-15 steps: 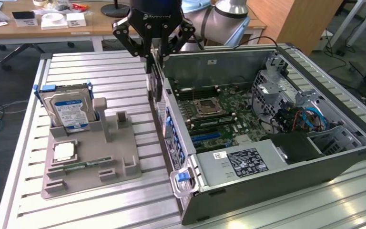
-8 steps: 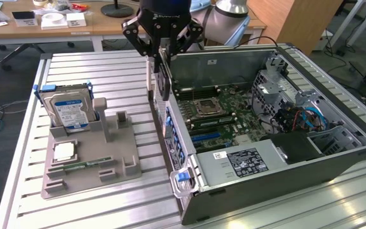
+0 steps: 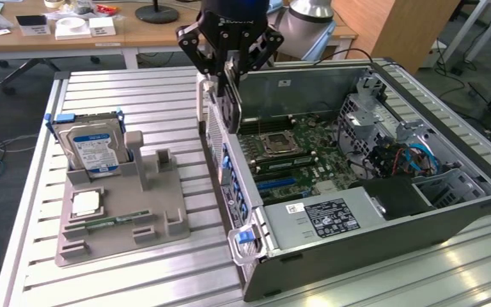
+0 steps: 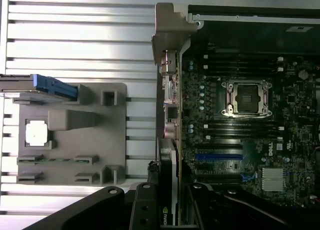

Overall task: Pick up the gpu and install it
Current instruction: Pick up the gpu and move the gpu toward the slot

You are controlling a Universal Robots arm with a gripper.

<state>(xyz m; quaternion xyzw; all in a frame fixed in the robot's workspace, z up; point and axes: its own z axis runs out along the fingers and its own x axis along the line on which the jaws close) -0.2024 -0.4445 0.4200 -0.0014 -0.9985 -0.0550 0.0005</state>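
My gripper (image 3: pixel 228 75) hangs over the open computer case (image 3: pixel 450 211), at the case's wall on the exterior view's left, and is shut on the gpu (image 3: pixel 231 105). The gpu is a thin black card held on edge, its lower end reaching down beside the motherboard (image 3: pixel 305 157). From the wrist, the gpu (image 4: pixel 170 110) shows edge-on. It lies along the motherboard's (image 4: pixel 250 140) edge, level with the blue slot (image 4: pixel 217 156). Whether it touches a slot I cannot tell.
A grey holder (image 3: pixel 156 211) on the slatted table (image 3: pixel 126 96) carries an upright silver hard drive (image 3: pixel 94 146), a processor chip (image 3: pixel 86 203) and a green memory stick (image 3: pixel 109 222). Inside the case are the empty processor socket (image 3: pixel 277 142), cables (image 3: pixel 403 160) and a grey power unit (image 3: pixel 327 217).
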